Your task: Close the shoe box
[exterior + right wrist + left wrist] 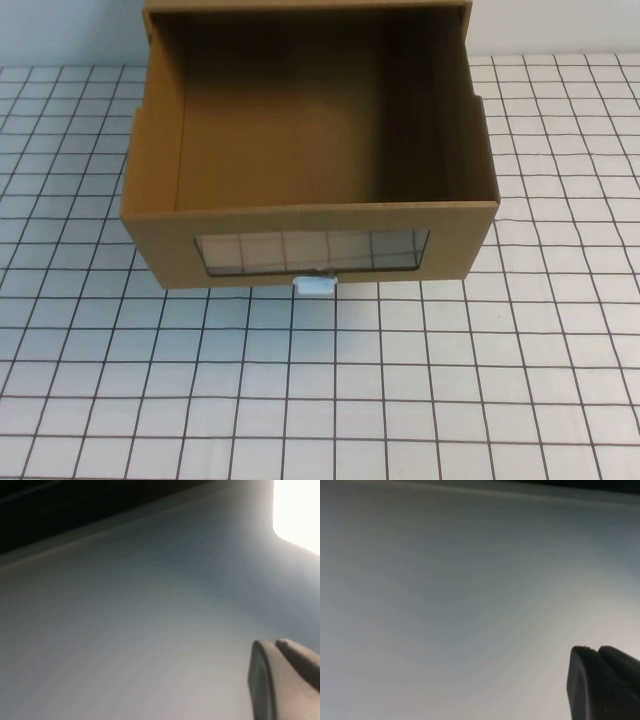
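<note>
In the high view the brown cardboard shoe box point(310, 215) stands at the back middle of the table. Its drawer is pulled out toward me, and the open top shows an empty inside. The front has a wide clear window point(312, 250) with a small white pull tab point(315, 286) under it. Neither arm appears in the high view. The left wrist view shows my left gripper point(592, 650) shut on nothing, facing a plain pale surface. In the right wrist view my right gripper point(272, 644) is likewise shut and empty, away from the box.
The table point(400, 400) is white with a black grid. The box's outer sleeve point(300, 6) sits at the back edge against a pale wall. A bright light patch point(300, 510) shows in the right wrist view.
</note>
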You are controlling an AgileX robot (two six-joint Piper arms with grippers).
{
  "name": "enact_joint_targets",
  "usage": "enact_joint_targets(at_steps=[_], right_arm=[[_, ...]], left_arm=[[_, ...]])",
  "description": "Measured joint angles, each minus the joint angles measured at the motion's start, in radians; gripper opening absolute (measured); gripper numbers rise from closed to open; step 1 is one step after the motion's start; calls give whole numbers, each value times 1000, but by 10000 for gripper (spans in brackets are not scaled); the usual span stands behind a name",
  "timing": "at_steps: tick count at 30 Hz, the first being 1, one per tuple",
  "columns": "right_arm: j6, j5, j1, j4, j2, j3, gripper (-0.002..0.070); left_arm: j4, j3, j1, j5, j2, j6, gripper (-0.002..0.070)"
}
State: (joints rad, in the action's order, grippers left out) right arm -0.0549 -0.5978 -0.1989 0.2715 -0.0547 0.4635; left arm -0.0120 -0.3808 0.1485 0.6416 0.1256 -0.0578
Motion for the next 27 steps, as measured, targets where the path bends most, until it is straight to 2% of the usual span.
enact_joint_targets(at_steps=[6, 15, 19, 22, 24, 27], right_arm=[[-61, 233, 0, 31, -185, 264, -14], [-171, 769, 0, 8, -567, 682, -14], [-140, 1017, 0, -89, -746, 850, -13], [-29, 1230, 0, -202, -880, 955, -14], [55, 1348, 0, -281, -956, 997, -14], [89, 1488, 0, -402, -1056, 1014, -14]], left_arm=[[65, -234, 0, -305, 207, 0, -5], [82, -643, 0, -834, 542, -12, -5], [82, -814, 0, -1077, 675, -48, -5], [82, -891, 0, -1222, 763, -91, -5], [82, -911, 0, -1269, 806, -101, -6], [56, -918, 0, -1293, 860, -101, -5]])
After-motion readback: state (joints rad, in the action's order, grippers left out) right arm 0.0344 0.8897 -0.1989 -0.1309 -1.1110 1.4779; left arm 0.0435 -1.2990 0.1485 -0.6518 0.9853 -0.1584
